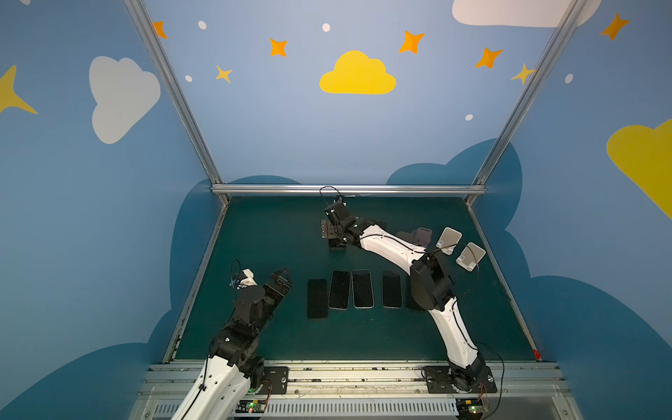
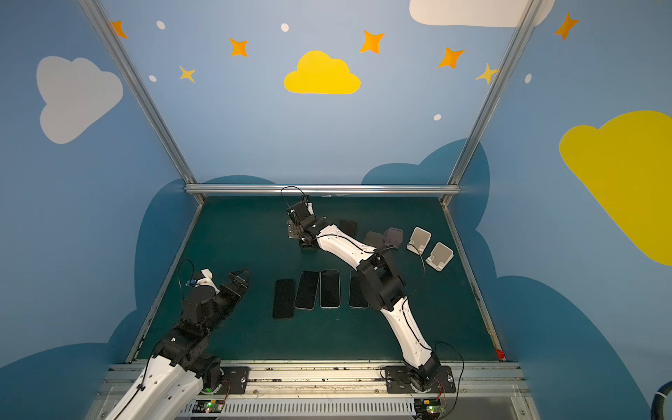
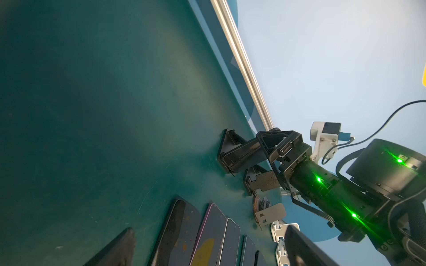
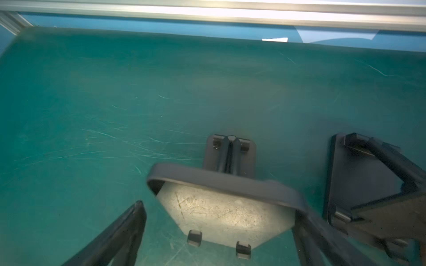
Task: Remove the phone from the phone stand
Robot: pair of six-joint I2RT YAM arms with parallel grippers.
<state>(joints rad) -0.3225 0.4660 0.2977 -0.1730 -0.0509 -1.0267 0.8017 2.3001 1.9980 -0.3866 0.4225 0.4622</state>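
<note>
**Right arm.** In both top views the right arm reaches from the lower right of the frame to the upper centre of the desk [image 1: 269, 236]. The right claw [image 1: 332, 238] points down over a dark phone stand [image 1: 337, 248].

In the right wrist view the right claw [image 4: 230, 184] is spread wide, with one finger on each side of the phone stand [image 4: 226, 211]. It grips nothing. This view is slightly blurred, so contact between the fingers and the stand cannot be confirmed. The stand's scratched grey plate is fully exposed, with two small hooks at its lower edge.

**Left arm.** The left claw [image 1: 283, 277] hovers at the left of the desk, near the row of phones. Its fingers are apart and it holds nothing.

**Phones.** The phones [image 1: 362, 288] lie flat, side by side, in a row at mid-frame. The rightmost one is partly hidden under the right arm.

**Other stands.** A purple stand [image 1: 422, 236] and two white stands [image 1: 450, 240] sit at the right of the desk, well apart from the dark stand. In a top view a dark slab [image 2: 349, 227] shows just beyond the right forearm. Whether it is a phone on a stand cannot be determined.
</note>
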